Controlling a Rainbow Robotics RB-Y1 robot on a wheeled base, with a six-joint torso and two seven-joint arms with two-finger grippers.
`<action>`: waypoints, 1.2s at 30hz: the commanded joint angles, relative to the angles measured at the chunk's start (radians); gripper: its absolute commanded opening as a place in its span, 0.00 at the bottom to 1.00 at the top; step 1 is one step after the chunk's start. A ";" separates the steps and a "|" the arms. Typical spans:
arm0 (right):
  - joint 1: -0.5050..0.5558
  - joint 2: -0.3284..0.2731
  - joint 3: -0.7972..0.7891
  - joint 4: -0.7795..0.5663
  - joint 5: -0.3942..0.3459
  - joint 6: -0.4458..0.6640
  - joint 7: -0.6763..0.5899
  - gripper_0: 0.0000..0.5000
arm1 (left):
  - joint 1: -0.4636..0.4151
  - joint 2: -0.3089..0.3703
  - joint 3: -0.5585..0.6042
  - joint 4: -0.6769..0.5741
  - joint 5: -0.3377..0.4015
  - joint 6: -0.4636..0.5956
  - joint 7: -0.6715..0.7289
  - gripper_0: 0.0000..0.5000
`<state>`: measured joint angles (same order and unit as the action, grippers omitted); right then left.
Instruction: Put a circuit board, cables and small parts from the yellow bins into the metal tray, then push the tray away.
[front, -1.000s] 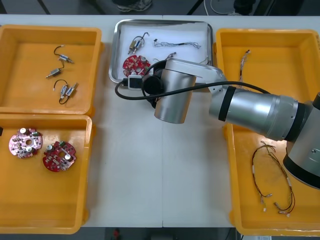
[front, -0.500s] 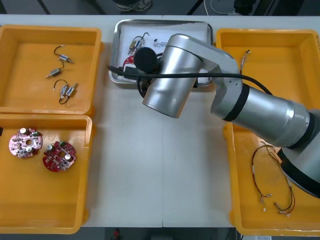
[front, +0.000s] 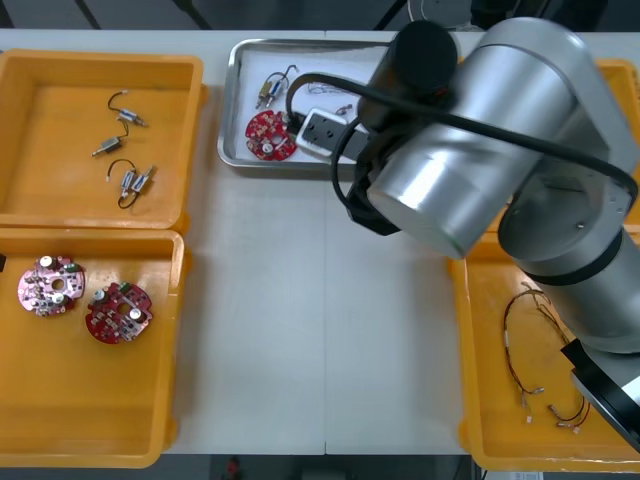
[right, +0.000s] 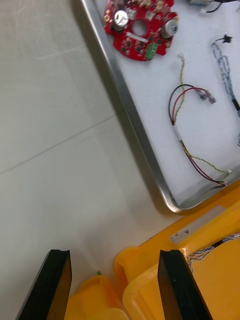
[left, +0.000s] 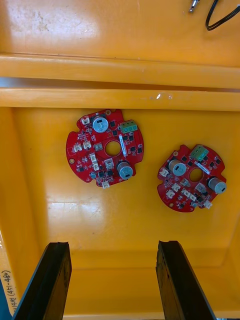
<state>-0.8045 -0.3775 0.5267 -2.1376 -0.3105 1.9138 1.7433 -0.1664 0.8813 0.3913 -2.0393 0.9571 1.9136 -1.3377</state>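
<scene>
Jaws on the right gripper (right: 114, 255) stand wide apart with nothing between them. It hangs over the table (right: 55, 125), just beside the near corner of the metal tray (right: 134, 125) and close above the rims of the right-hand yellow bins (right: 165, 285). Loading looks done: the tray holds a red circuit board (right: 141, 27), a red and yellow cable (right: 187, 125), a twisted blue and white cable (right: 225, 65) and a small metal part (front: 270, 90), and the push looks done too. The danger from this spot is contact at a corner. A stray knock would likely swing the tray round, jamming it against the bin just beside it. Spread fingers could also snag a bin rim, or ride over the tray's low lip and rake the red and yellow cable, which lies nearest that corner. The left gripper (left: 112, 247), likewise spread and empty, waits over two spare circuit boards (left: 107, 147) in the near left bin (left: 120, 85).
</scene>
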 joint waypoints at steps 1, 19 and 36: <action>0.064 0.000 -0.137 -0.099 -0.012 0.006 -0.087 1.00 | 0.019 0.044 0.029 -0.029 -0.009 0.006 -0.078 1.00; 0.346 -0.170 -0.564 -0.205 -0.229 0.006 -0.423 1.00 | 0.019 0.044 0.029 -0.029 -0.009 0.006 -0.078 1.00; 0.656 -0.241 -0.942 -0.254 -0.409 0.006 -0.435 1.00 | 0.019 0.044 0.029 -0.029 -0.009 0.006 -0.078 1.00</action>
<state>-0.2011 -0.5822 -0.3672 -2.3566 -0.7089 1.9172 1.3291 -0.1662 0.8814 0.3924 -2.0399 0.9568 1.9137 -1.3377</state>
